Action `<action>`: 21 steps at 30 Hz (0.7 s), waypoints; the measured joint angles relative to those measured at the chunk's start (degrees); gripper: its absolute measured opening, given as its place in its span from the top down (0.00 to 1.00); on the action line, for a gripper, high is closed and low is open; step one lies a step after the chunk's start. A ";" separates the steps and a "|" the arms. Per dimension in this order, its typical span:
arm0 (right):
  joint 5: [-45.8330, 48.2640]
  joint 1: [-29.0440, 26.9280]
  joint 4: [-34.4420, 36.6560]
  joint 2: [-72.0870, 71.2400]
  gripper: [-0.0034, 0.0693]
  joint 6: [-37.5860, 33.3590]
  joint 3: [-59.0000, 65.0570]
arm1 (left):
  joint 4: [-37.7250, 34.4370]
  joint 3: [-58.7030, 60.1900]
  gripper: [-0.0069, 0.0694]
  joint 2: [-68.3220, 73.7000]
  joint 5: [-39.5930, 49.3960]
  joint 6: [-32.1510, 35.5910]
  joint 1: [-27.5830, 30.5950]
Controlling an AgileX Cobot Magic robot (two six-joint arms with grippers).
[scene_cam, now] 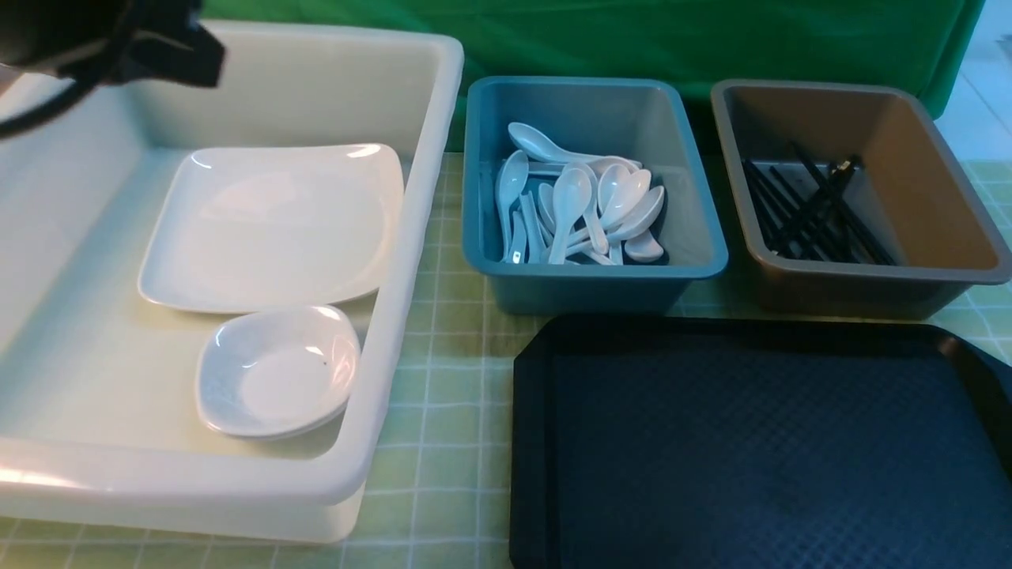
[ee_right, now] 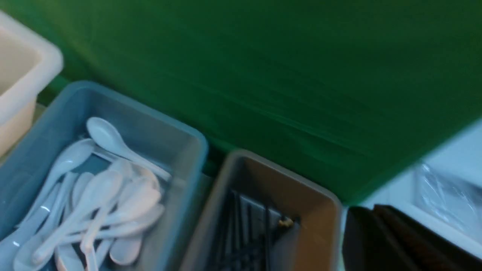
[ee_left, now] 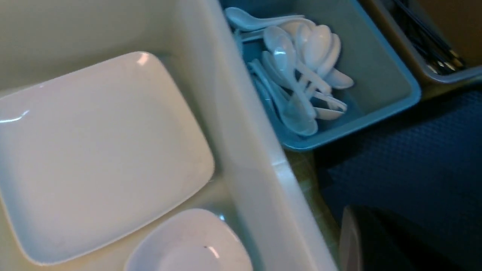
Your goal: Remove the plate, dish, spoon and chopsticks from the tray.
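Green-checked counter (scene_cam: 443,379), green backdrop. Tray (scene_cam: 759,442): bare, clearing apparently done. Plate (scene_cam: 273,225), dish (scene_cam: 277,371): white tub (scene_cam: 411,237). Spoons (scene_cam: 577,209): blue bin. Chopsticks (scene_cam: 814,209): grey bin. Both arms' jaws closed, empty.

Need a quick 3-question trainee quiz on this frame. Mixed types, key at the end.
1. True or false: the tray still holds tableware.
2. Which bin holds the spoons? A) blue bin B) grey bin C) white tub
3. Fill in: in the tub, the small dish sits nearer the robot than the ____.

Key: 1 false, the tray shows bare. 2 A. 3 plate.
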 joint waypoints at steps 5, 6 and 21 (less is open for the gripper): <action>-2.23 -1.06 -2.49 -21.39 0.94 5.77 19.88 | 1.78 0.00 0.92 -4.46 -0.01 -0.71 -7.65; -6.16 -1.16 -2.68 -28.93 0.94 8.01 27.52 | 2.45 0.00 0.92 -6.19 0.06 -1.10 -9.38; -55.99 -1.25 -2.50 -80.92 0.94 20.94 95.89 | 4.30 28.57 0.92 -31.98 -11.28 -6.12 -11.36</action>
